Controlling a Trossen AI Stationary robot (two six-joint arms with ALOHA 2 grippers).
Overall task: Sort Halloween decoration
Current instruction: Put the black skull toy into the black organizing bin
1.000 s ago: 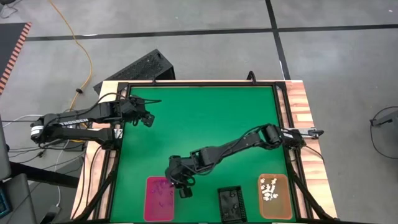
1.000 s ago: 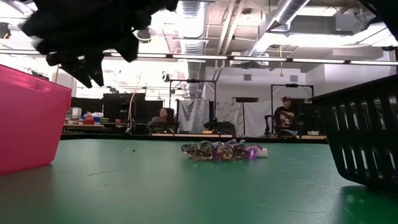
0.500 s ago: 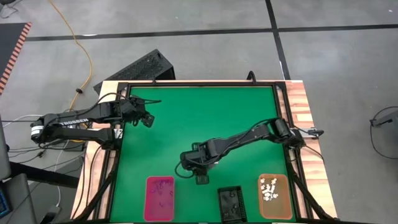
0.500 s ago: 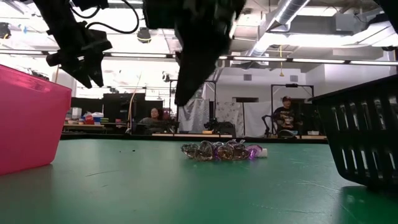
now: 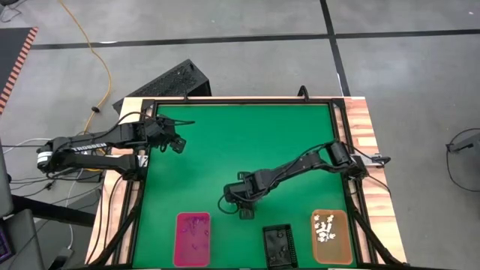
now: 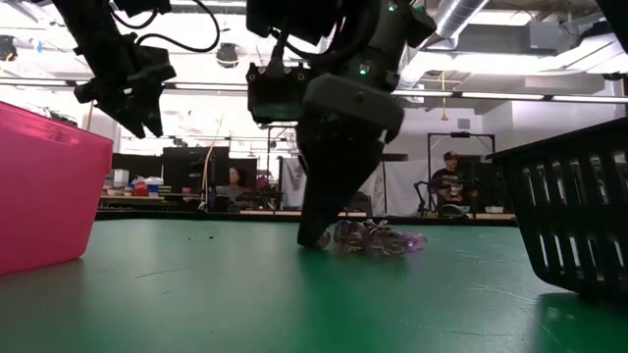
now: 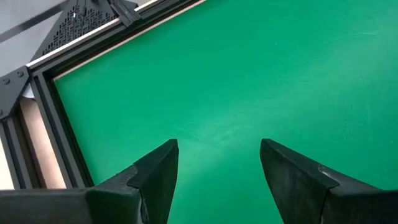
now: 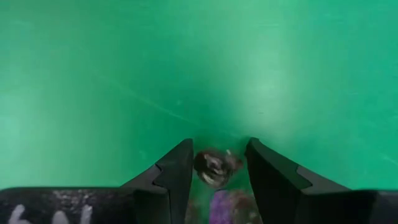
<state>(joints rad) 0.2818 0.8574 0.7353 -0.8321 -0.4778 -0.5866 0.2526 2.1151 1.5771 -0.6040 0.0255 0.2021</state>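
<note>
The right pincer (image 8: 217, 167) stands partly open on the counter (image 5: 225, 142), its fingers (image 8: 177, 168) around one dark trinket (image 8: 214, 165) of the Halloween decoration (image 6: 378, 237).

Glossy translucent plastic trinkets (image 6: 368, 237) lie on a smooth matt green mat (image 5: 247, 142) edged by wood-grain boards (image 5: 362, 124).

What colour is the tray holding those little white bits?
Orange. The tray with the white trinkets shows best in the high view.

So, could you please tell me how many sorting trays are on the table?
3, along the near edge: pink tray on the left, black tray in the middle, orange tray on the right. None seem hidden.
</note>
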